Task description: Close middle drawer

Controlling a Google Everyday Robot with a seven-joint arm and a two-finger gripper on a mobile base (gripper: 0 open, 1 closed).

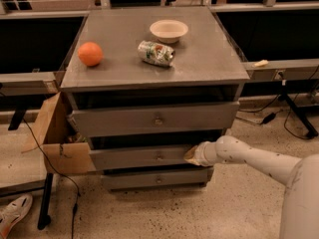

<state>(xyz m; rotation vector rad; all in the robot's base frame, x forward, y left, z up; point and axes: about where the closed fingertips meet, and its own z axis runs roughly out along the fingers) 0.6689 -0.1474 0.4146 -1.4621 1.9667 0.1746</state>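
The middle drawer [144, 157] is the second grey tier of the cabinet, with a small round knob [159, 157] at its centre. Its front stands slightly proud of the cabinet, a dark gap showing above it. My gripper [192, 155] is at the end of the white arm [249, 158] coming in from the right. It rests against the right part of the middle drawer's front. The top drawer [154, 118] above also stands out a little. The lowest drawer [157, 178] sits below.
On the cabinet top [209, 59] lie an orange [90, 54], a tipped can [156, 53] and a white bowl [169, 30]. An open cardboard box [55, 138] stands at the cabinet's left. A shoe [12, 214] and cables lie on the floor. Dark desks stand on both sides.
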